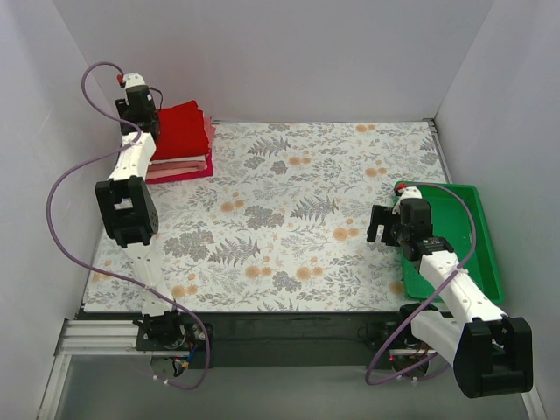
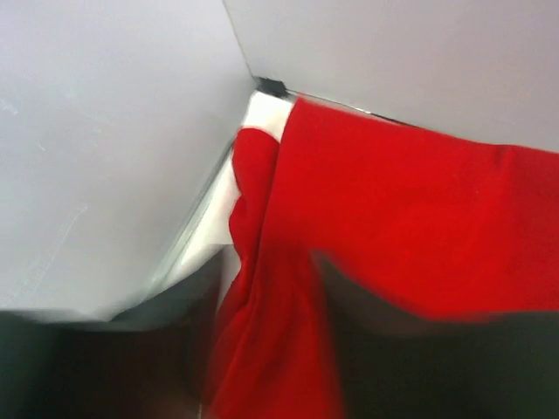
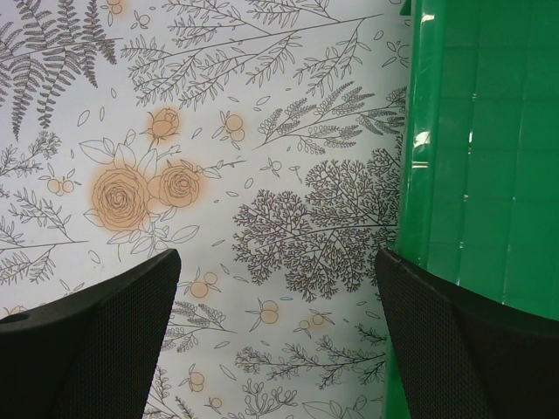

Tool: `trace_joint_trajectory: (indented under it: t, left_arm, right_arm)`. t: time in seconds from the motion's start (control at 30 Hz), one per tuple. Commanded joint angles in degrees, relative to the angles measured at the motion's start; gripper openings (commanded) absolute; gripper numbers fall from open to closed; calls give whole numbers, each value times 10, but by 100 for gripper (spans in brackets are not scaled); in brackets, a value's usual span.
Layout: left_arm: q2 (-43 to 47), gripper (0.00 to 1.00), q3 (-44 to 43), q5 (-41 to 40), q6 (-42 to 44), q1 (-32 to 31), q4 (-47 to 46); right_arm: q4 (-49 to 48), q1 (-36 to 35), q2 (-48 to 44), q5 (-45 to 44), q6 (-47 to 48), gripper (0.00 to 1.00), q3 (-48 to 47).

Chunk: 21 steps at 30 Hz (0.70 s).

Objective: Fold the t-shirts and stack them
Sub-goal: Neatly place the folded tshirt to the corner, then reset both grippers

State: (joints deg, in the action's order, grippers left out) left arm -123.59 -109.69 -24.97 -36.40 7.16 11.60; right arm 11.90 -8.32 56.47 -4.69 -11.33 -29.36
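Observation:
The bright red t-shirt (image 1: 184, 129) lies folded on top of a stack at the far left corner. Under it show the edges of white, salmon pink and crimson t-shirts (image 1: 182, 166). My left gripper (image 1: 144, 122) is at the stack's left edge. In the left wrist view a bunched fold of the red t-shirt (image 2: 393, 218) runs between the blurred dark fingers of my left gripper (image 2: 266, 297), which are partly open. My right gripper (image 1: 382, 232) hangs open and empty over the floral cloth beside the green tray; it is also open in the right wrist view (image 3: 278, 262).
The green plastic tray (image 1: 479, 236) sits at the right edge of the table, and its rim (image 3: 415, 131) is just right of my right fingers. A floral tablecloth (image 1: 297, 201) covers the table. White walls close in the back and both sides.

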Motion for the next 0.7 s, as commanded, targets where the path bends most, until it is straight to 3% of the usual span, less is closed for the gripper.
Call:
trace_joint_trajectory:
  t: [0.0,0.1,0.23,0.47,0.57,0.67]
  left_arm:
    - [5,58,-31,-33,-1,8,-25]
    - [12,75,-38,-75,-14,8,-23]
    - [46,77,-40,-51,-43,8,16]
    - [111,79,-91,89,-208,5,186]
    - [177,80,-41,170,-266,-12,188]
    - [232,84,31,146,-287,-60,174]
  right_arm:
    - [-2,2,-4,-16,9,98,-21]
    - [-1,2,-11,-15,7,98,-20]
    - [0,2,-26,-10,-3,98,-20]
    - [4,2,-72,4,-16,98,-26]
    - [8,2,-110,13,-19,98,-27]
    - [20,3,-136,25,-19,98,-28]
